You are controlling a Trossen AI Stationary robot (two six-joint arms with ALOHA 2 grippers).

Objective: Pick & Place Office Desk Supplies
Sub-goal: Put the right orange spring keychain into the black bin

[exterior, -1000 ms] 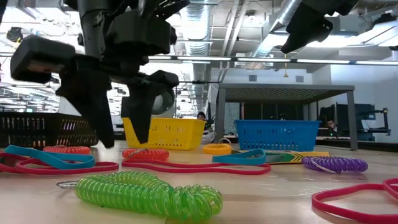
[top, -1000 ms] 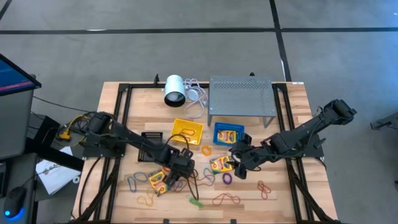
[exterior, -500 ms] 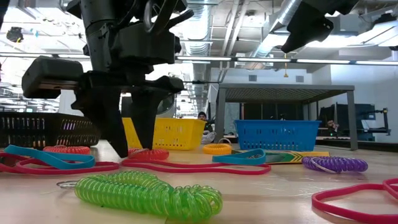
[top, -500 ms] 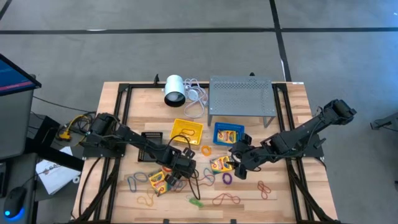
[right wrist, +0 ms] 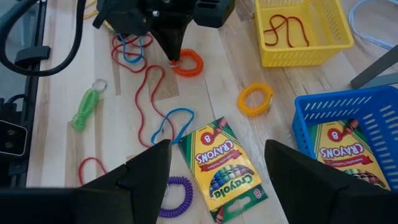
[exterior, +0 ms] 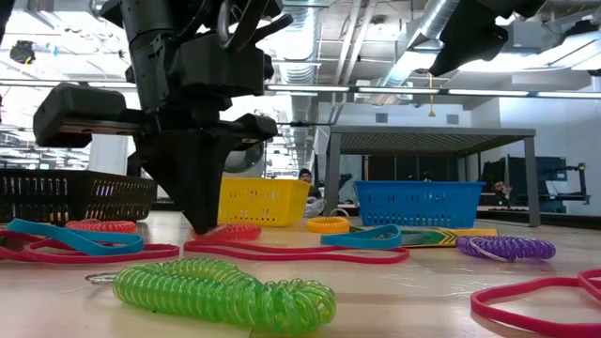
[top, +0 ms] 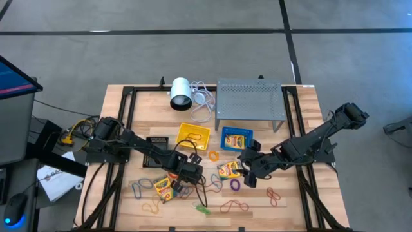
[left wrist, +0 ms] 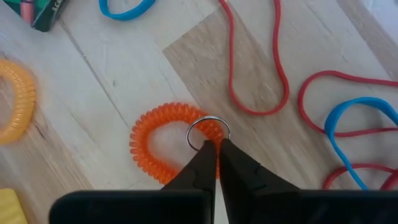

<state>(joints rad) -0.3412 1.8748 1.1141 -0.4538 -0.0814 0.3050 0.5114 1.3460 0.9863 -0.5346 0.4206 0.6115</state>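
Note:
An orange coil ring (left wrist: 163, 144) with a small metal key ring (left wrist: 208, 132) lies flat on the wooden table among red and blue rubber bands (left wrist: 348, 118). My left gripper (left wrist: 215, 155) points steeply down and is shut on it; the right wrist view shows the gripper (right wrist: 175, 55) at the coil (right wrist: 189, 63). My right gripper (right wrist: 217, 180) hovers open above a yellow-and-green crayon box (right wrist: 225, 167) that lies flat on the table. A second crayon box (top: 163, 187) lies beside the left arm. My left gripper pinches the orange coil's band (left wrist: 215, 133) between its two fingertips, right where the metal key ring hangs. The fingers come from above, slanting steeply down. The coil lies flat on the table, and in the low view its loop (exterior: 230, 232) rests on the wood beside the fingertips.
At the back stand a yellow basket (top: 194, 135) holding a red band, a blue basket (top: 236, 138) holding a crayon box, and a black basket (top: 158, 143). Behind them are the grey rack (top: 250, 100) and the white cylinder (top: 181, 93). Green (top: 203, 209), purple (top: 235, 185) and yellow (top: 213, 155) coils lie nearby.
My left gripper has shut from half open, its fingertips closing onto the orange coil while the hand stayed in place. The coil has stayed flat on the table.

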